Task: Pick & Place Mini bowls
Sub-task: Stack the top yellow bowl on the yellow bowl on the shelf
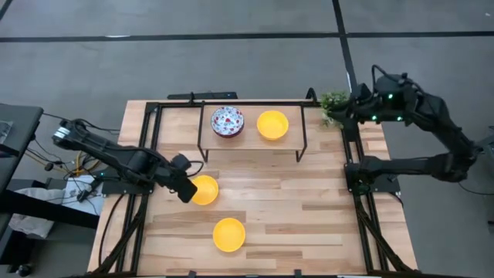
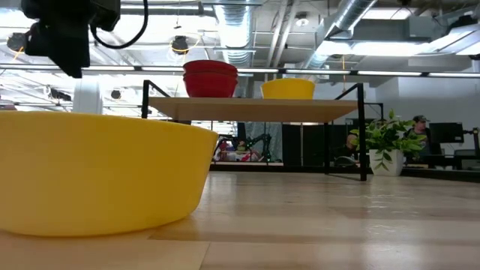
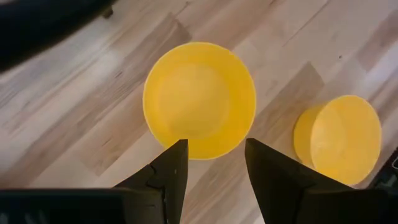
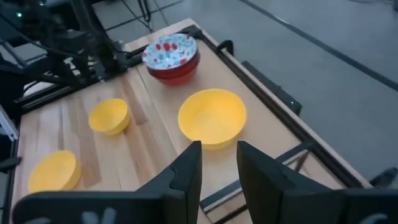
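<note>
A stack of red bowls, speckled white inside (image 1: 227, 121) (image 2: 210, 77) (image 4: 171, 55), and a yellow bowl (image 1: 272, 124) (image 2: 287, 88) (image 4: 212, 117) stand on the wooden shelf (image 1: 251, 147) at the far middle. Two more yellow bowls rest on their bases on the table, one at the left middle (image 1: 206, 189) (image 3: 199, 99) and one nearer the front edge (image 1: 229, 234) (image 3: 345, 140) (image 2: 97, 176). My left gripper (image 1: 186, 190) (image 3: 214, 158) is open and hangs above the left-middle bowl's edge, touching nothing. My right gripper (image 1: 345, 108) (image 4: 219, 163) is open and empty at the far right, beside the shelf.
A small green plant in a white pot (image 1: 333, 105) (image 2: 386, 142) stands at the far right corner, next to my right gripper. The shelf's black frame legs (image 1: 301, 143) stand on the table. Black rails (image 1: 356, 166) run along both sides. Bare wood lies at the right middle.
</note>
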